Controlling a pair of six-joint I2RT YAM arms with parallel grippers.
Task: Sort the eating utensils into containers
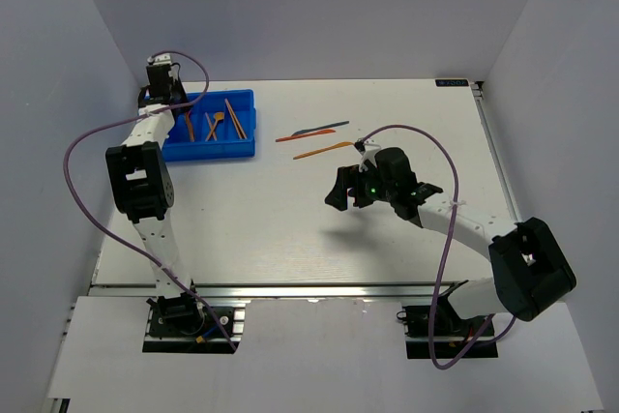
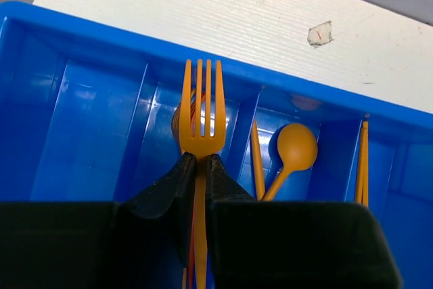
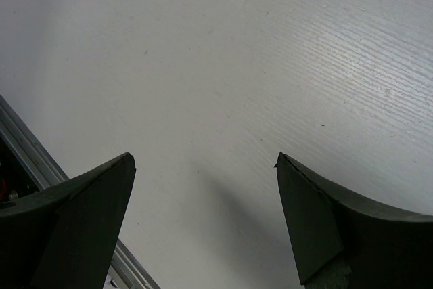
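Note:
My left gripper (image 2: 199, 162) is shut on the handle of an orange fork (image 2: 201, 109), tines pointing away, just over a compartment of the blue tray (image 2: 81, 133). Another orange utensil lies under the fork. One compartment to the right holds an orange spoon (image 2: 296, 147) and a thin orange stick (image 2: 257, 164); more orange sticks (image 2: 363, 164) lie further right. In the top view the left gripper (image 1: 166, 96) hangs over the tray's (image 1: 242, 148) left end. My right gripper (image 3: 203, 160) stands wide open over bare table, holding nothing, south of three loose utensils.
On the table right of the tray lie a dark grey-blue utensil (image 1: 327, 127), a red one (image 1: 302, 135) and an orange one (image 1: 324, 150). The right gripper (image 1: 346, 192) hovers near the table's middle. White walls close in the left, back and right sides.

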